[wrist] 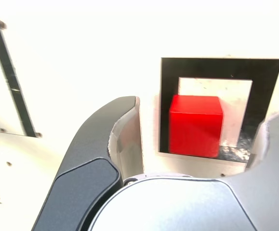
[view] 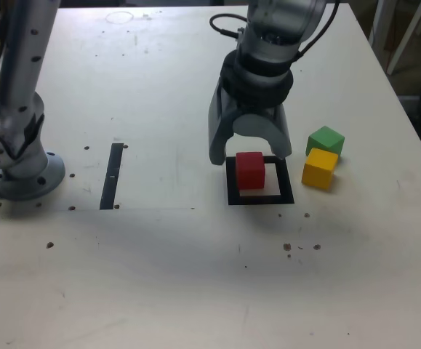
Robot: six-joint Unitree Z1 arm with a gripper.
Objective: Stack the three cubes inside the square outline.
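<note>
Gripper (view: pixel 250 156) jaws wide apart, nothing held; red cube (view: pixel 250 171) sits in the square outline (view: pixel 286 180), toward ext. view's left side. Best to lift straight up w/o brushing it, then approach yellow cube (view: pixel 320 169) squarely, as green cube (view: pixel 326 141) is right beside it.

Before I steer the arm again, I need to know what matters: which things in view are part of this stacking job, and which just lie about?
Part of the job:
- solid red cube
- solid yellow cube
- solid green cube
- thick black square outline

Just lying about:
- straight black strip
</note>
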